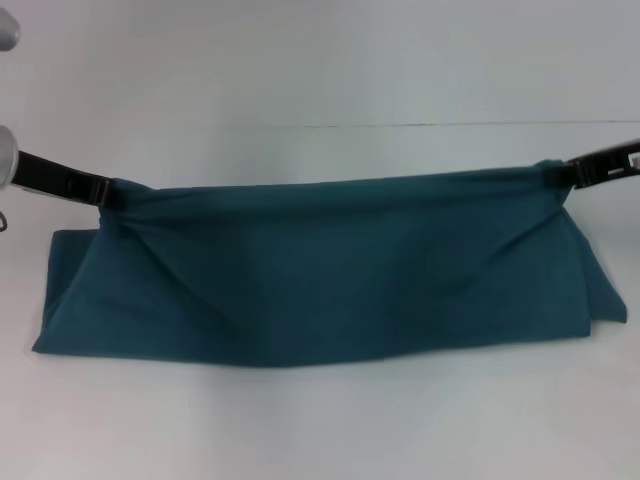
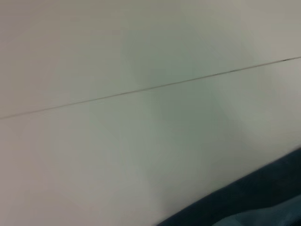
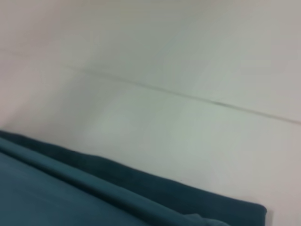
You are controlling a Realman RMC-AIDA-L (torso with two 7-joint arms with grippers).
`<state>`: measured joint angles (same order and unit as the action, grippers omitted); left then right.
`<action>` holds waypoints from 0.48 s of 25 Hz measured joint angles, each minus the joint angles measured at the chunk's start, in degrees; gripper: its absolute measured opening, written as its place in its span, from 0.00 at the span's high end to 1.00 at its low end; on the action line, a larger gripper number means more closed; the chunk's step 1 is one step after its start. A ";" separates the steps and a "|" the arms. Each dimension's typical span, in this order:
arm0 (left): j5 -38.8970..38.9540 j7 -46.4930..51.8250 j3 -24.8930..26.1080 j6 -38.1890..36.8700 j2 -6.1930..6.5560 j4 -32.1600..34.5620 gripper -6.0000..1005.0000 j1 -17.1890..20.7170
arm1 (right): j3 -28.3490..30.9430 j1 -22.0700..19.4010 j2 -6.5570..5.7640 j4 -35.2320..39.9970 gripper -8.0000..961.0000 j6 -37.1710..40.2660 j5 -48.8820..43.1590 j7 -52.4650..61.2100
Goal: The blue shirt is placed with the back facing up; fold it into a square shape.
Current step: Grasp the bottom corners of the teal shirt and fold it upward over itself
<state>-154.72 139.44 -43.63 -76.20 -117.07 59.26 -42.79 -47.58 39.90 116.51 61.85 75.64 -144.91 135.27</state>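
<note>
Claws (image 1: 108, 192) (image 1: 560, 175) pinch the creased blue shirt (image 1: 330, 270) taut.

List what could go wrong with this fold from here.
The left gripper and right gripper each pinch only a small corner of the blue shirt, so the cloth may slip out. The held edge is pulled taut between them, which may crease the fold. The right end already bunches unevenly on the table, so the result may not come out square.

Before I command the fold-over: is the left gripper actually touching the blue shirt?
Touching. In the head view the left gripper pinches the far-left corner of the blue shirt, and the cloth pulls taut from it.
</note>
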 joint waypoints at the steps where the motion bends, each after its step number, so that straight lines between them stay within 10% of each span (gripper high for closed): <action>1: -0.50 0.01 -0.01 0.55 -0.05 -0.63 0.88 -0.34 | -0.16 0.09 0.09 -0.05 0.93 -0.61 -0.04 0.05; 12: -2.39 0.10 -0.44 5.85 -0.38 -4.76 0.83 -1.60 | -2.93 1.89 1.30 -4.13 0.93 -7.27 -2.43 0.29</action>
<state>-157.11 139.54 -44.07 -70.35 -117.45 54.50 -44.38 -50.51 41.79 117.82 57.72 68.37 -147.34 135.57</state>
